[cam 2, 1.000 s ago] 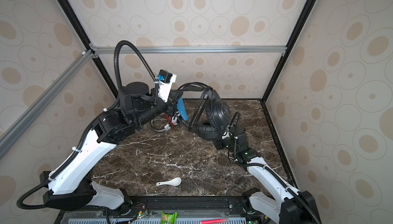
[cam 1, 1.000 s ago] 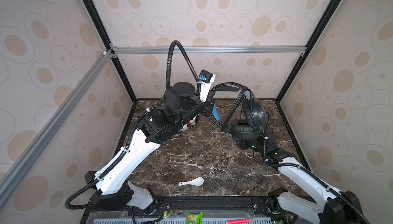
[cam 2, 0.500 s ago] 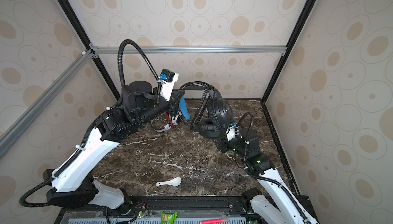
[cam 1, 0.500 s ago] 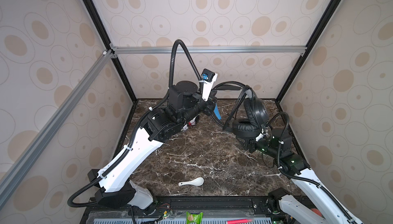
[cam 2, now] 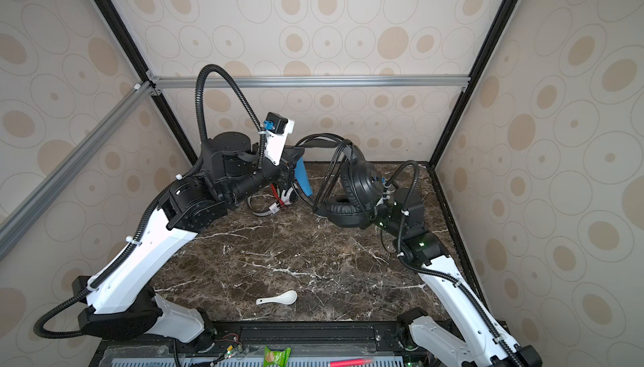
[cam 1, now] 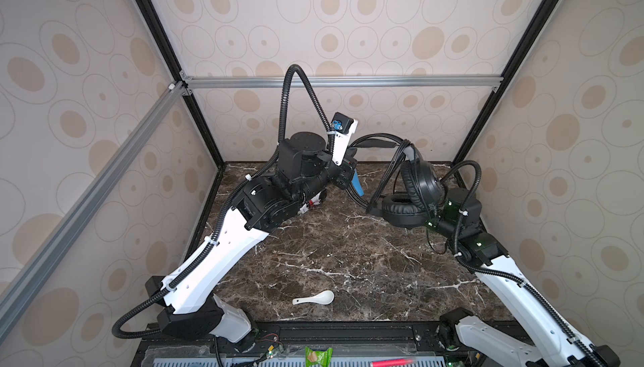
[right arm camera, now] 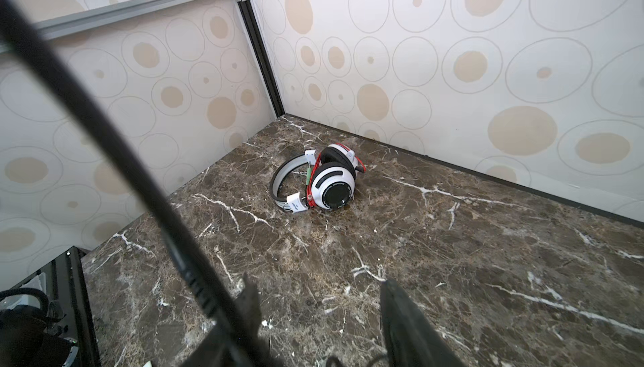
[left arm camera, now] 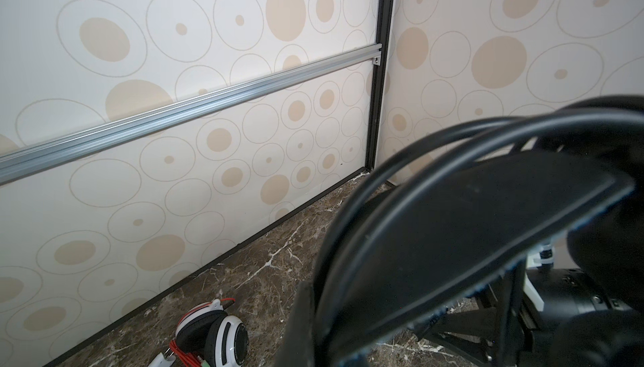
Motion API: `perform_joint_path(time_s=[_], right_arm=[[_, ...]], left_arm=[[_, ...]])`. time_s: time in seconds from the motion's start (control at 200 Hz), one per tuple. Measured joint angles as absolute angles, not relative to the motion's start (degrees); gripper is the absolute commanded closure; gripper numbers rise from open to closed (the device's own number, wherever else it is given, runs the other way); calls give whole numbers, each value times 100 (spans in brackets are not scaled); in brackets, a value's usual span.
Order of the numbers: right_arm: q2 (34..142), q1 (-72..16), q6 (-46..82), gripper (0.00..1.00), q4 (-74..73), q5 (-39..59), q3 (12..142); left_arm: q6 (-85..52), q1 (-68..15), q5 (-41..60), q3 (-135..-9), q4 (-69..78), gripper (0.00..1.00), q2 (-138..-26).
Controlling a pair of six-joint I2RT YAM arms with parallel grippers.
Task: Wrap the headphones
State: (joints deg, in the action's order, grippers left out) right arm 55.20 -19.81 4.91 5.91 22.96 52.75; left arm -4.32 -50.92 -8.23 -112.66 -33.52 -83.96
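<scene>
The black headset (cam 1: 420, 182) is held raised right of centre in both top views, its band clenched in the left gripper (cam 1: 350, 178). The right gripper (right arm camera: 317, 290) is found released beside the lower cup, nothing between its fingers; the black cord (right arm camera: 104, 132) passes close by one. The white headset (cam 2: 286, 197) lies on the marble tabletop (cam 1: 331, 254) left of centre, beneath the left arm's wrist.
</scene>
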Motion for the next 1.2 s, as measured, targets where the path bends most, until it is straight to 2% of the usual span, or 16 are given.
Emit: perform_joint_path(time_s=[0.085,0.19,0.285,0.45,0.57,0.805,0.93,1.2], right_arm=[[5655,-1981,493,51,497,2346,5363],[5754,-1981,495,69,412,2438,5465],[5769,-1979,541,79,362,2523,5540],[5749,-1979,578,80,366,2585,5551],[5544,-1979,602,73,386,2569,5426],[4993,-1979,705,75,447,2456,4908],[4952,-1979,766,79,467,2399,4772],[4958,-1979,851,75,403,2397,4711]], left_arm=[[-434,-5092,-808,-11268,-3354,100,-8396],[-445,-5092,-801,-11268,-3354,100,-8396],[-458,-5092,-803,-11271,-3354,100,-8396],[-497,-5092,-860,-11281,-3358,100,-8399],[-519,-5092,-1076,-11450,-3457,100,-8488],[-521,-5089,-1509,-11496,-3557,100,-8569],[-523,-5085,-1533,-11496,-3570,100,-8621],[-576,-5078,-1540,-11496,-3586,100,-8680]])
